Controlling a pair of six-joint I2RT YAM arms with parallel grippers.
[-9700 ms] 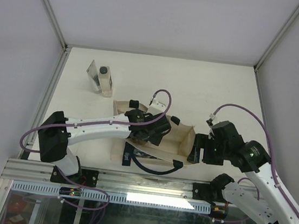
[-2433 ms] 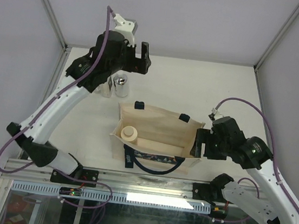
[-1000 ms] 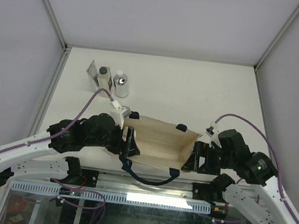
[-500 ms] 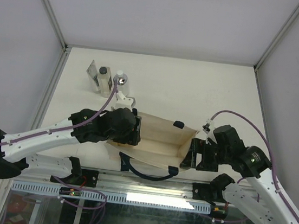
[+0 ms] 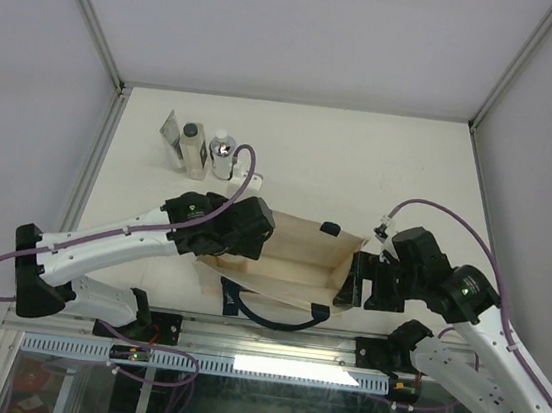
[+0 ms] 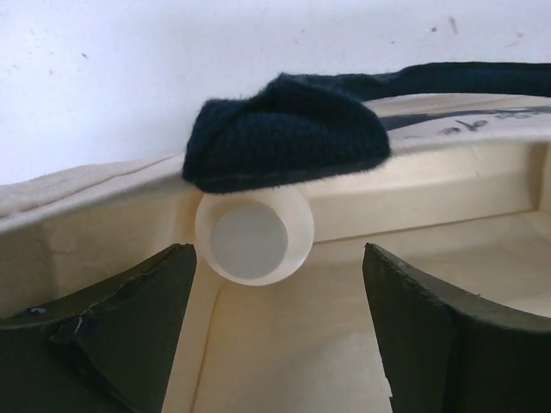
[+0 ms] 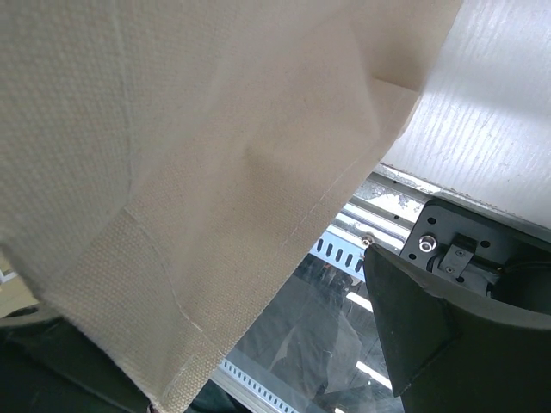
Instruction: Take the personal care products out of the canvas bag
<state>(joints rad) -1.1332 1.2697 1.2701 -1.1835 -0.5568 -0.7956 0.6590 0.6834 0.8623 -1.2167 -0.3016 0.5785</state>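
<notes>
The canvas bag [image 5: 300, 255] stands open-mouthed near the table's front edge. My left gripper [image 5: 243, 228] reaches into its left end. In the left wrist view that gripper [image 6: 275, 344] is open, and the beige bottle [image 6: 254, 239] lies just ahead of the fingertips, cap toward me, under a navy strap [image 6: 284, 142]. In the top view my arm hides the bottle. My right gripper [image 5: 355, 282] sits at the bag's right end, open. There the canvas [image 7: 172, 129] hangs between its jaws, clear of the right finger [image 7: 430, 344]. A flat tube [image 5: 171, 133], a clear bottle [image 5: 194, 148] and a silvery bottle [image 5: 223, 155] stand at the back left.
A metal rail [image 5: 269, 342] runs along the table's front edge just below the bag. Frame posts and white walls close in the left, right and back sides. The bag's near navy handle [image 5: 273, 312] droops toward the rail.
My left arm has swung from the bag's near-left corner up and into its left end, and its jaws have narrowed a little. The right gripper stays at the right end.
</notes>
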